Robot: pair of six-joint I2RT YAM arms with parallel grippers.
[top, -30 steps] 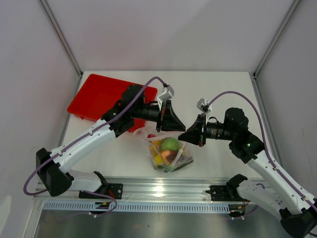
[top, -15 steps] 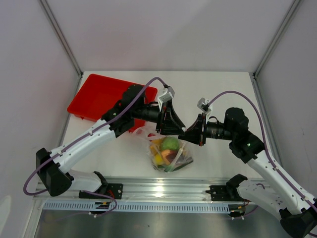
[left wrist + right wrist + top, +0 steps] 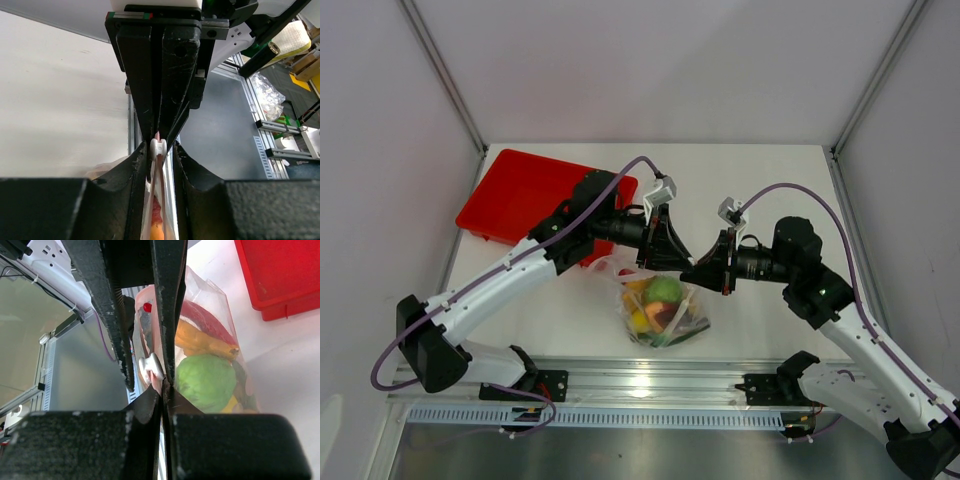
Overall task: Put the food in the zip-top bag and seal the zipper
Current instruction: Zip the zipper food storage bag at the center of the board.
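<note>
The crinkly clear zip-top bag [image 3: 665, 312], holding toy food [image 3: 205, 382], is sitting just below the right gripper [image 3: 164, 392], which is clamping its pink zipper [image 3: 158, 135]. Only the wrist views are showing the left gripper [image 3: 161, 156] slightly open, straddling the white slider [image 3: 159, 147].

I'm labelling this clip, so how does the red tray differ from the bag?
The tray is opaque red; the bag is clear. The tray lies flat at the far left of the table; the bag stands near the front middle, its mouth pinched by the right gripper. The bag holds the food; the tray's visible part shows none. Both rest on the table.
</note>
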